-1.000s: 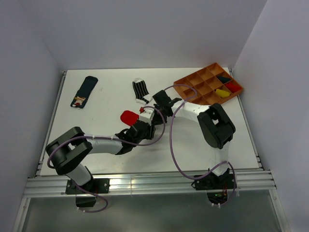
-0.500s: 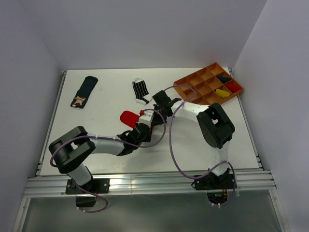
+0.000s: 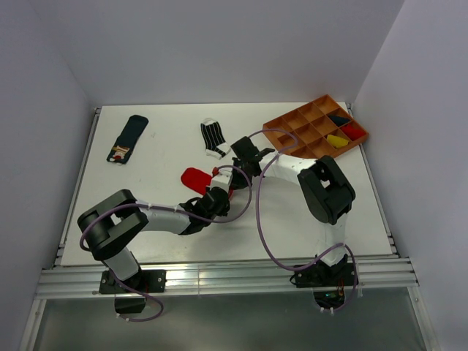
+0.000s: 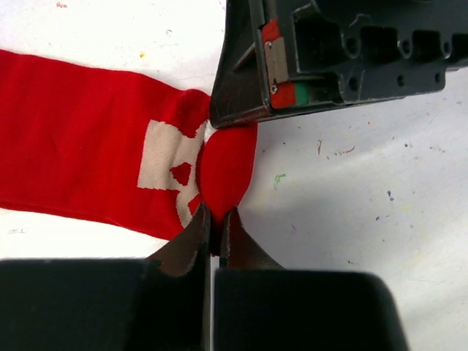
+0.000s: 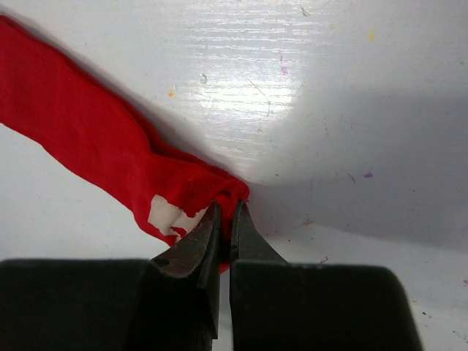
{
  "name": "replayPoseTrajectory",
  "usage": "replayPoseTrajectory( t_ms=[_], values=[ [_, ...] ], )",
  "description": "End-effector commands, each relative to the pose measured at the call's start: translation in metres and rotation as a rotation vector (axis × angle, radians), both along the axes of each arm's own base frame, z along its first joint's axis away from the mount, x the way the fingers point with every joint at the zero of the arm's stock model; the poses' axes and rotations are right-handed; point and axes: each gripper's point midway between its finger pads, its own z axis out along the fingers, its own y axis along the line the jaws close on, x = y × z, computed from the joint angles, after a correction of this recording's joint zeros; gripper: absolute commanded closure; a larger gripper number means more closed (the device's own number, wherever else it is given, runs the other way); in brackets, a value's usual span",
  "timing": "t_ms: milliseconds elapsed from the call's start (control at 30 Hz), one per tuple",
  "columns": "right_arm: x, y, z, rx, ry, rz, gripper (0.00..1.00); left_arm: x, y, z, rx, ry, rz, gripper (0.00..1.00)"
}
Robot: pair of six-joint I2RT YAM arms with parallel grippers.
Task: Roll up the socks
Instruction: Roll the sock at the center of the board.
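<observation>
While the overhead camera takes in both arms reaching from the near edge toward the middle of the white table (image 3: pixel 161 234), only the wrist cameras show the grips themselves. In the left wrist view, the left gripper (image 4: pixel 216 219) is clenched, its fingertips pinching the near edge of a rounded lump at the end of the red sock (image 4: pixel 88 153). The black body of the other arm's tool presses on the lump's far side. From its own wrist view, the right gripper (image 5: pixel 227 216) is likewise clamped on bunched red folds, which the overhead view hides beneath the two heads.

The red sock lies mid-table, touching both grippers. From above, only its rounded free end shows, just left of them. Up close, it is a flat red band with a blocky white figure, partly drawn into the turned-up end.

Farther back, the striped sock (image 3: pixel 213 137) lies flat, black and white with a white toe. Well apart at the far left, the navy sock (image 3: pixel 129 137) lies flat, its patterned cuff toward the arms. At the far right stands an orange divided tray (image 3: pixel 278 123), with a yellow bundle (image 3: pixel 336 140) in front of a black item and a red one.
</observation>
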Motion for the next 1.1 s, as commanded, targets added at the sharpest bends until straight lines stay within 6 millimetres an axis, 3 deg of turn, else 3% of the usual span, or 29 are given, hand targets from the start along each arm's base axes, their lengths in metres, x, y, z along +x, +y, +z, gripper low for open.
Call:
replayPoseTrajectory(
  t_ms=[0, 100, 133, 300, 533, 800, 1067],
  values=[
    [0.008, 0.008, 0.011, 0.059, -0.016, -0.021, 0.95, 0.004, -0.005, 0.01, -0.073, 0.012, 0.025, 1.0],
    [0.011, 0.008, 0.02, 0.116, -0.048, -0.046, 0.78, 0.006, 0.001, 0.011, -0.151, 0.069, 0.041, 1.0],
    [0.015, 0.009, 0.024, 0.134, -0.073, -0.054, 0.67, 0.013, 0.007, 0.017, -0.191, 0.068, 0.064, 1.0],
    [0.019, 0.005, 0.045, 0.218, -0.159, -0.098, 0.42, 0.01, 0.019, 0.014, -0.338, 0.195, 0.085, 1.0],
    [0.014, 0.011, 0.053, 0.346, -0.212, -0.101, 0.44, 0.013, 0.03, 0.01, -0.534, 0.336, 0.136, 1.0],
    [0.004, 0.016, 0.027, 0.404, -0.151, -0.124, 0.45, 0.013, 0.028, 0.009, -0.688, 0.477, 0.151, 1.0],
    [0.007, 0.024, 0.02, 0.436, -0.134, -0.124, 0.45, 0.013, 0.028, 0.001, -0.709, 0.532, 0.178, 1.0]
  ],
)
